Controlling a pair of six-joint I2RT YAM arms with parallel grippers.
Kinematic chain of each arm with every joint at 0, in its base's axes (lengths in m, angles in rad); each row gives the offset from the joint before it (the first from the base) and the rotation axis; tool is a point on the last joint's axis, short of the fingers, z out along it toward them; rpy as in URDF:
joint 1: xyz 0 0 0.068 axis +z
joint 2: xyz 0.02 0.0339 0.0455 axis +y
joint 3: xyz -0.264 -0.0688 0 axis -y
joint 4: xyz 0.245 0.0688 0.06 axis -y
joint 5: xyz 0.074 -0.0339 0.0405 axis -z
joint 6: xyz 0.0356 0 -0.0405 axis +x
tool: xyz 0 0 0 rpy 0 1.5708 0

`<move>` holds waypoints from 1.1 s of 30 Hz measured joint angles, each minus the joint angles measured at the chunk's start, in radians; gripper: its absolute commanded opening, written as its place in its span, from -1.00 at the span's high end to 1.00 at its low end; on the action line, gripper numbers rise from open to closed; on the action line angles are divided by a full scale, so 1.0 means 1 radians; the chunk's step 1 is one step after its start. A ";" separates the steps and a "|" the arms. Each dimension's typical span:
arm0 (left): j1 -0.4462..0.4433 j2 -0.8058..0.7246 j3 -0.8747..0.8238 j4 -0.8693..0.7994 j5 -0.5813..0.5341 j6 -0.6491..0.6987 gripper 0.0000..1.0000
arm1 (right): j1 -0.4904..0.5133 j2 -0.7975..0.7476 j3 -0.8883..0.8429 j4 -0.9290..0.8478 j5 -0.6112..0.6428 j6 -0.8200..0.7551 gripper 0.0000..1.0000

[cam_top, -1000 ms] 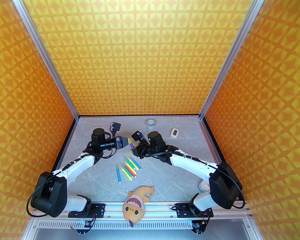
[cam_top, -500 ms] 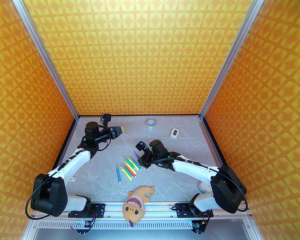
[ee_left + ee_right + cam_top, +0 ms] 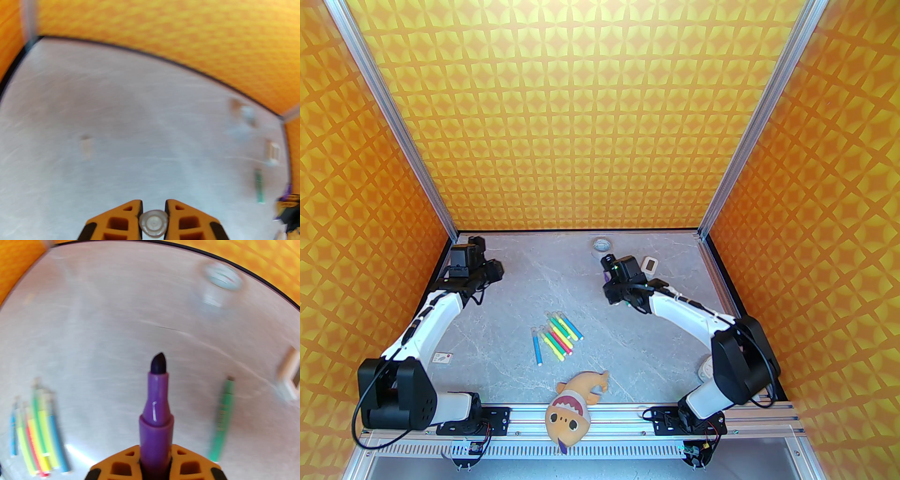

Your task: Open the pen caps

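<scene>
Left wrist view: left end effector (image 3: 153,208) pinches a whitish pen cap (image 3: 153,224); right end effector (image 3: 155,449) clamps purple marker (image 3: 156,404).

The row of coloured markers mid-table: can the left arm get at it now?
Probably not yet. The way across the table looks free, but the left gripper is shut on a pen cap, leaving no free jaws for the markers.

Your overhead view is bright, evenly lit and sharp. Both wrist views are motion-smeared and bowed at the edges; at six o'clock the pen cap (image 3: 153,222) and purple marker (image 3: 155,404) look crisp.
</scene>
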 measured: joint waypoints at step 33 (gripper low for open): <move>0.124 0.629 0.496 -0.282 -0.080 0.182 0.89 | -0.171 0.290 0.158 -0.119 0.129 -0.061 0.90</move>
